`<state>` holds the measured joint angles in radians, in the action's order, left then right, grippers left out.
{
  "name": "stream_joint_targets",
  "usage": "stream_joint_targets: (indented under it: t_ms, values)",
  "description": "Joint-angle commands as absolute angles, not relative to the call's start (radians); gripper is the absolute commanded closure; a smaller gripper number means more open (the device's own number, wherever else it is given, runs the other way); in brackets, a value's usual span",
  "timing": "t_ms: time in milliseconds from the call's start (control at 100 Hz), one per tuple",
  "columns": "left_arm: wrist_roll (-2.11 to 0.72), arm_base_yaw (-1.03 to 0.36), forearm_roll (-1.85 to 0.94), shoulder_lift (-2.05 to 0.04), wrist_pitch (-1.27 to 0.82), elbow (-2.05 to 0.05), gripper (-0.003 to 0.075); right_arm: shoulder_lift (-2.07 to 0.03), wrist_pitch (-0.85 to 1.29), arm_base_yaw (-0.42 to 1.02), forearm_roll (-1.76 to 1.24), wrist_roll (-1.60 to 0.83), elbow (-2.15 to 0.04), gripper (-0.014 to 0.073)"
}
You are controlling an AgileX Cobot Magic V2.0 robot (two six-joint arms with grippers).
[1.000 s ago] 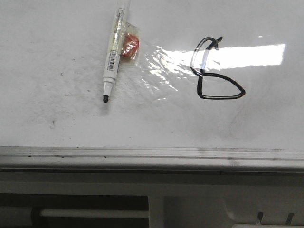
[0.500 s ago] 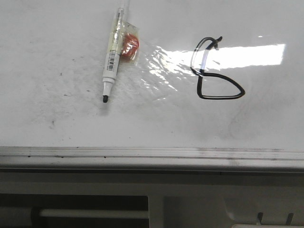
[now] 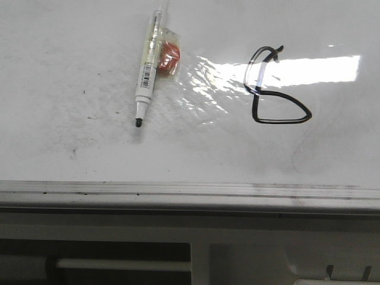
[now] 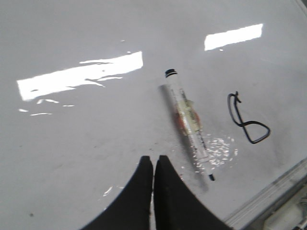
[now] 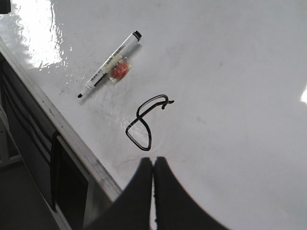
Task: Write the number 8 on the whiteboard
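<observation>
The number 8 (image 3: 276,89) is drawn in thin black line on the whiteboard (image 3: 71,71), with a narrow upper loop and a wider angular lower loop. It also shows in the left wrist view (image 4: 247,120) and the right wrist view (image 5: 144,124). A white marker pen (image 3: 147,74) lies uncapped on the board left of the figure, tip toward the front rail. My left gripper (image 4: 153,160) is shut and empty, above the board beside the marker (image 4: 189,125). My right gripper (image 5: 153,162) is shut and empty, just short of the figure's lower loop. Neither gripper shows in the front view.
A small clear packet with a red-orange piece (image 3: 169,59) lies against the marker's right side. The grey metal edge rail (image 3: 190,191) runs along the board's front edge, with a drop and a white bar (image 3: 119,265) below it. Light glare (image 3: 314,68) crosses the board.
In the front view the whole scene has shifted slightly right and up. The marker and the figure keep the same places on the board.
</observation>
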<state>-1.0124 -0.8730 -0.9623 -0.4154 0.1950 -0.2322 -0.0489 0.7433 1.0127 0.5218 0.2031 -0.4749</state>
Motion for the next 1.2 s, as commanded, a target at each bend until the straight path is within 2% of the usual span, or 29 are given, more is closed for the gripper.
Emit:
stream_joint_targets:
  t_ms: [0,110,240,330,480,550,770,1190]
  values:
    - [-0.707,-0.759,-0.645,-0.382,0.172,-0.206,0.0741,-0.062,0.672,1.009,0.557,0.205,-0.496,0.0636]
    - [-0.500,-0.616,-0.447,-0.300,0.094,-0.139,0.0741,-0.062,0.672,1.009,0.557,0.205,-0.496,0.0636]
    - [-0.445,-0.475,-0.358,-0.168,0.021,-0.078,0.0741,-0.062,0.672,1.009,0.557,0.205,-0.496,0.0636]
    - [-0.413,-0.410,-0.324,-0.090,0.000,-0.043,0.0741,-0.062,0.672,1.009,0.557,0.205,-0.496,0.0636]
    - [-0.077,-0.327,-0.106,-0.017,-0.022,0.035,0.0741,-0.062,0.672,1.009,0.557,0.205,-0.496,0.0636]
    - [0.016,-0.306,-0.058,-0.013,-0.115,0.032,0.0741,-0.062,0.672,1.009,0.557,0.205,-0.496,0.0636]
    - [0.018,-0.294,-0.062,-0.013,-0.270,0.032,0.0741,-0.062,0.672,1.009,0.557,0.205,-0.496,0.0636]
    - [0.020,-0.294,-0.070,-0.013,-0.267,0.032,0.0741,-0.062,0.672,1.009,0.557,0.205,-0.496,0.0636]
